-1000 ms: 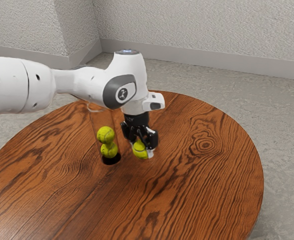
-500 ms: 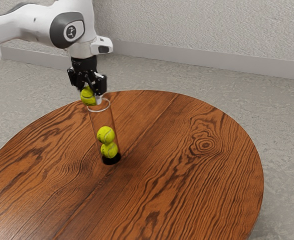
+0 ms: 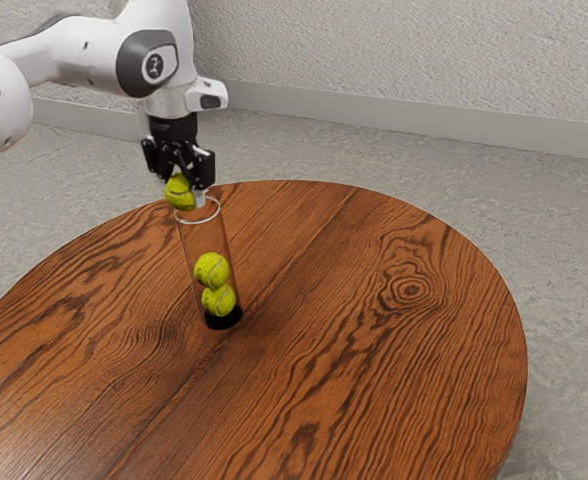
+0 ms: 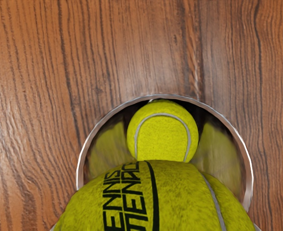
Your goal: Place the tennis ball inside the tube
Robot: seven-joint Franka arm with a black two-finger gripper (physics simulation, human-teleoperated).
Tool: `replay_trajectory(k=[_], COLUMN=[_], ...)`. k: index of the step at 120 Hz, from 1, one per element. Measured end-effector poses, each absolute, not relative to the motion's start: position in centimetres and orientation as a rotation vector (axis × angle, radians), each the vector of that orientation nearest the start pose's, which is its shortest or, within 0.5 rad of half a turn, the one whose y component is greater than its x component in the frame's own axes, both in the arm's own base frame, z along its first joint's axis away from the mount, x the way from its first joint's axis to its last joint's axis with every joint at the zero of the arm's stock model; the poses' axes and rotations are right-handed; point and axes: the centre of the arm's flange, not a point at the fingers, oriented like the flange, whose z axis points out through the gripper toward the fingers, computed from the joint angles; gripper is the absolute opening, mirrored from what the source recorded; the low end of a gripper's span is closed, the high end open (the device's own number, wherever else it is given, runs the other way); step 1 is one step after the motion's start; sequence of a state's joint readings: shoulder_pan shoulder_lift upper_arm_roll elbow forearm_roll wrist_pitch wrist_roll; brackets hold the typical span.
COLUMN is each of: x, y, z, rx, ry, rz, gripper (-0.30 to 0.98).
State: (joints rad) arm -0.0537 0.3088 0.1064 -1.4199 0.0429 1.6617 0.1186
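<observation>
The pincer hung above the table at the mouth of the clear tube, pointing down, pinching a tennis ball between its fingers. The ball sat low in its grip, at the fingertips; one light-coloured tip showed beside it, toward the exterior view's right, while the other was hidden. The tennis ball was outside the tube, up by the rim and toward the exterior view's left of the opening's middle. Whether it touched the rim could not be told.

In the wrist view the held ball loomed large just under the hand, with black lettering, a dark line and a pale seam across its felt. It covered part of the round opening, and past it, down inside the tube, another ball showed, with yellow-green reflections on the inner wall around it.

The tube stood upright on the round wooden table, with a black base. Two balls were stacked in it: the lower ball just above the base, the upper ball resting on it. The space between the upper ball and the rim was free.
</observation>
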Motion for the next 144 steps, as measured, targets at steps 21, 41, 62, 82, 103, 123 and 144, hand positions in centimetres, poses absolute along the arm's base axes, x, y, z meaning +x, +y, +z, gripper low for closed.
replay_trajectory(k=[21, 41, 62, 82, 103, 123, 144], x=[65.4, 65.9, 66.1, 65.9, 63.1, 57.3, 55.2], y=[3.3, 3.4, 3.4, 3.4, 2.7, 0.5, -0.2], z=[51.2, 51.0, 51.1, 51.5, 54.8, 59.1, 61.0], rx=[-3.075, -3.081, -3.116, -3.132, -3.136, -3.143, -3.146], ry=[0.133, 0.149, 0.148, 0.152, 0.183, 0.259, 0.288], rz=[0.096, 0.068, 0.043, 0.026, -0.021, -0.056, -0.065], gripper=[0.23, 0.26, 0.42, 0.56, 0.63, 0.66, 0.67])
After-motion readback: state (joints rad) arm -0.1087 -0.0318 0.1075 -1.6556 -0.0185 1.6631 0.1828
